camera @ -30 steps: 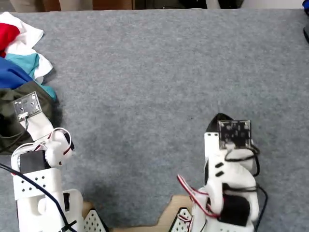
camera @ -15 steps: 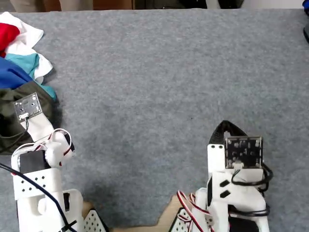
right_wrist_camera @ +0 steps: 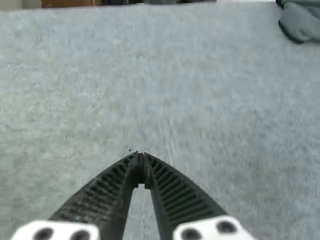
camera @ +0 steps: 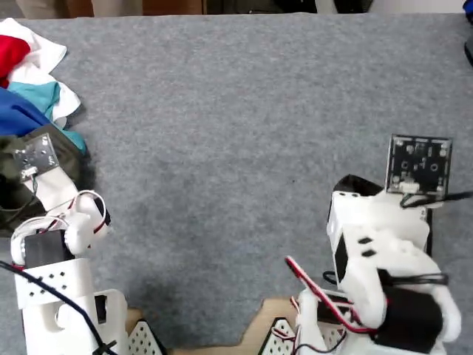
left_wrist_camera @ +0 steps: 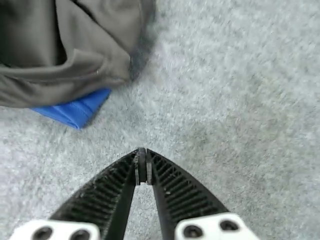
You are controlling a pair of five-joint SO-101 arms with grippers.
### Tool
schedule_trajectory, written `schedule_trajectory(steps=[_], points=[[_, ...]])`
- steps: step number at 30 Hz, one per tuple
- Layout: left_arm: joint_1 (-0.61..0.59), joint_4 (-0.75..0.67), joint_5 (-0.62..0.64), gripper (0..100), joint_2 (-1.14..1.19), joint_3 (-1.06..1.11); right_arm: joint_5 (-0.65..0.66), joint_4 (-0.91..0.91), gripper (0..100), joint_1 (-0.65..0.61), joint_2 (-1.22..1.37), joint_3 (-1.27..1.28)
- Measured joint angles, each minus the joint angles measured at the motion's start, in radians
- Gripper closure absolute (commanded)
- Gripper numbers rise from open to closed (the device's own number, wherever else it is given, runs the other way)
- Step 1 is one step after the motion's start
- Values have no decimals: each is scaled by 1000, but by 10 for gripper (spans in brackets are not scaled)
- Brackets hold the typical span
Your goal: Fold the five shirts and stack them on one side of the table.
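The shirts (camera: pixel 29 103) lie unfolded in a loose heap at the left edge of the bench (camera: pixel 236 111), running from the far corner toward the middle of that side. A red shirt (camera: pixel 11 52) and a white shirt (camera: pixel 41 55) lie farthest back. A teal shirt (camera: pixel 41 96) and a blue shirt (camera: pixel 18 115) come next. A dark olive shirt (camera: pixel 15 170) is nearest, rumpled and partly under the left arm (camera: pixel 52 244).

In the left wrist view, the dark olive shirt (left_wrist_camera: pixel 65 45) lies over the blue shirt (left_wrist_camera: pixel 72 110), with one blue corner poking out from under it onto the grey felt. The left gripper (left_wrist_camera: pixel 142 172) is over bare felt just beside that corner. Its fingers are closed tip to tip with nothing between them.

The right arm (camera: pixel 384 251) stands at the near right, well apart from the heap. The right gripper (right_wrist_camera: pixel 140 172) points across open felt, its fingers likewise pressed together and empty. A grey bundle (right_wrist_camera: pixel 300 20) lies at the far right edge of the bench.
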Motion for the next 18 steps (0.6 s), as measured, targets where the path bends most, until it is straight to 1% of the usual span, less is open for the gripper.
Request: schedule_trajectory(steps=[4,8,14,18], points=[[0,91,3,980,0,-107,0,55,991,0,35,-34],[0,195,8,980,0,-229,-2,66,991,0,41,-34],[0,288,8,980,0,-381,-2,80,991,0,44,-34],[0,338,8,980,0,-420,-2,91,991,0,44,-34]])
